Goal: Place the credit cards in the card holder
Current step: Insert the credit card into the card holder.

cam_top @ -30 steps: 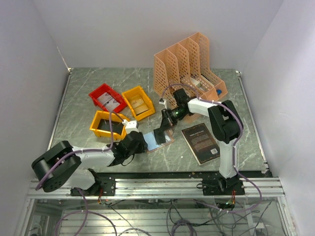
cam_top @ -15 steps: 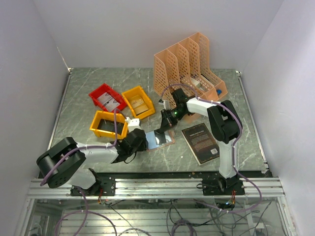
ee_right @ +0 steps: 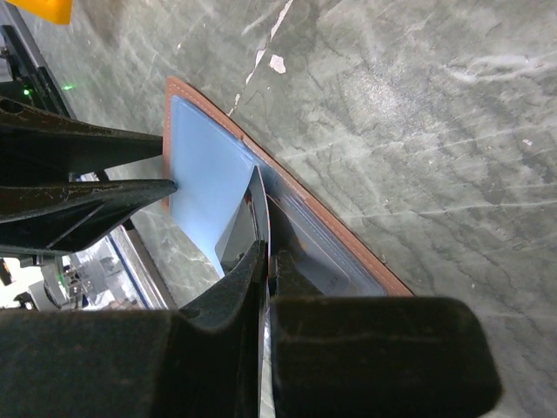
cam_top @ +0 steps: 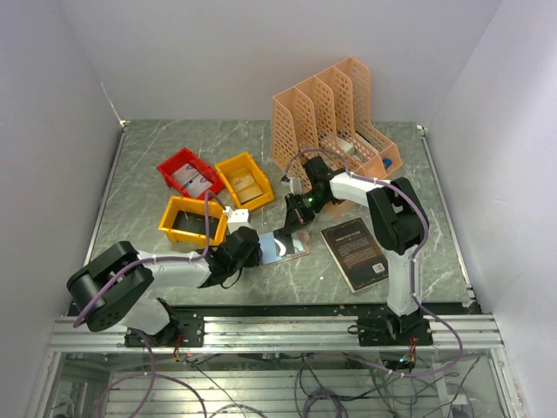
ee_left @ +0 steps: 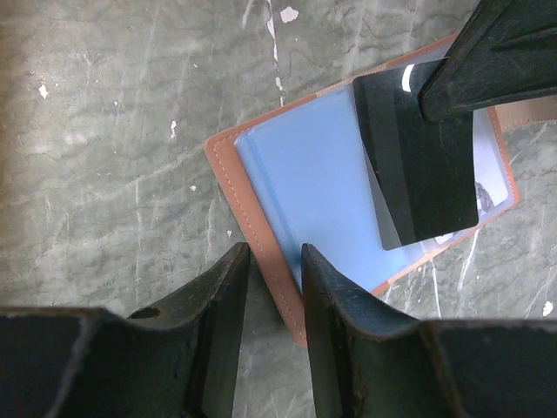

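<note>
The card holder (cam_top: 285,246) lies open on the table, with a salmon rim (ee_left: 228,187) and pale blue inner faces (ee_right: 204,174). My left gripper (ee_left: 271,261) points down at its near corner. The jaws are a narrow gap apart and straddle the rim, one finger on the blue face and the other over the table. It shows in the top view (cam_top: 254,252). My right gripper (ee_right: 268,252) is shut on a dark-looking credit card (ee_left: 426,165). It holds the card edge-down over the holder's right half (cam_top: 293,228). I cannot tell whether the card's edge is in a pocket.
A black book (cam_top: 354,252) lies right of the holder. The peach lattice organizer (cam_top: 335,117) stands behind it. A red bin (cam_top: 176,164) and two yellow bins (cam_top: 228,167) (cam_top: 167,219) hold small flat items at the left.
My left arm has shifted only slightly, its fingers staying at the holder's corner. My right gripper with the card has barely moved.
</note>
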Robot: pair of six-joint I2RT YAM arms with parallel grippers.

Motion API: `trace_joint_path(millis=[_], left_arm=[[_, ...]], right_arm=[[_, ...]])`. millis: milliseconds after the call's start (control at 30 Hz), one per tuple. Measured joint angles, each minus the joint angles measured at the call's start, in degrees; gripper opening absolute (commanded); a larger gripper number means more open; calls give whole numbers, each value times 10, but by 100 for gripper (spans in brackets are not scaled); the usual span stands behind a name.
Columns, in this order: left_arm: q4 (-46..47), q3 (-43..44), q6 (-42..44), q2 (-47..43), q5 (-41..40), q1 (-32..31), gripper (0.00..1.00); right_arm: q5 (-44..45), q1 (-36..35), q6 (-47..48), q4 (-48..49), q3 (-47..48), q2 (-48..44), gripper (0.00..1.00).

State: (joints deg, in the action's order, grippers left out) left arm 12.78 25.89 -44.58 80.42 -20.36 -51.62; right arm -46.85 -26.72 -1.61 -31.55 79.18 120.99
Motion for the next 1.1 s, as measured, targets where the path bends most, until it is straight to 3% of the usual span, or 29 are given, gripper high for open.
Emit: trace_joint_path(millis=[1100], left_arm=[[-6, 10, 17, 8, 0, 0, 41]], right_arm=[[25, -6, -24, -15, -1, -8, 0]])
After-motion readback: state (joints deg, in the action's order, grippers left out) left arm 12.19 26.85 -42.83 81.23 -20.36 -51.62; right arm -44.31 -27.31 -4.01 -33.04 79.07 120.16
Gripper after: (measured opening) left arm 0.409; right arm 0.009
